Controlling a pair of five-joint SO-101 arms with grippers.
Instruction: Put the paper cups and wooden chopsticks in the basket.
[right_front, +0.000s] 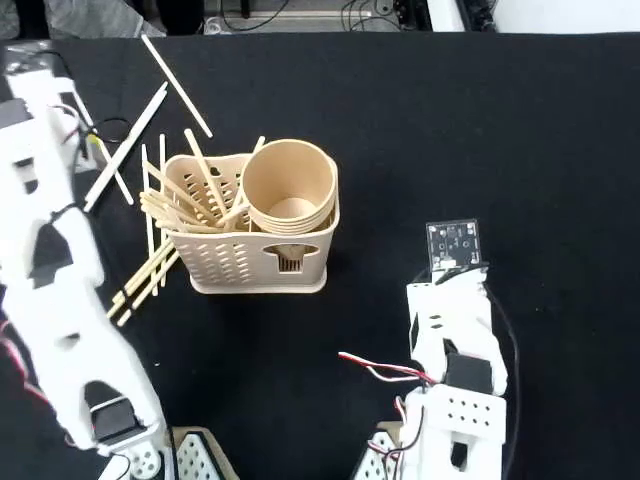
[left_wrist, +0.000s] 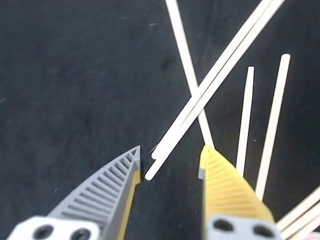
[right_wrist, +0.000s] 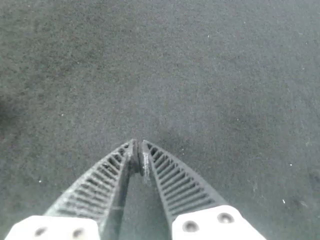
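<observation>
1. The basket (right_front: 250, 265) stands on the black table (right_front: 480, 120), at about 10 o'clock from the table's middle in the high view.
2. A stack of cups (right_front: 289, 185) sits upright in the basket's 3 o'clock half, with its rim above the basket's wall.
3. Several chopsticks (right_front: 185, 195) lean in the 9 o'clock half, their ends poking out over the rim.
4. More sticks lie loose on the table. A single (right_front: 176, 73) is at 11 o'clock from the basket, a pair (right_front: 128, 146) at 10 o'clock, and a bundle (right_front: 148, 275) at 8 o'clock, just beside the basket's corner.
5. The left arm (right_front: 50, 250) runs along the table's 9 o'clock side, its far end near the pair.
6. The left gripper (left_wrist: 171, 150) is released, jaws partly open, and grasps nothing.
7. In the left wrist view, the pair's near end lies between the fingertips, closer to the grey finger than the yellow one.
8. A crossing stick (left_wrist: 186, 60) lies across the pair. Two parallel sticks (left_wrist: 245, 115) lie beside the yellow finger.
9. I cannot tell whether the fingertips touch the table.
10. The right arm (right_front: 455, 350) is at 4 o'clock from the basket, well apart from it.
11. The right gripper (right_wrist: 139, 150) is clenched, tips pressed against each other, over bare table.
</observation>
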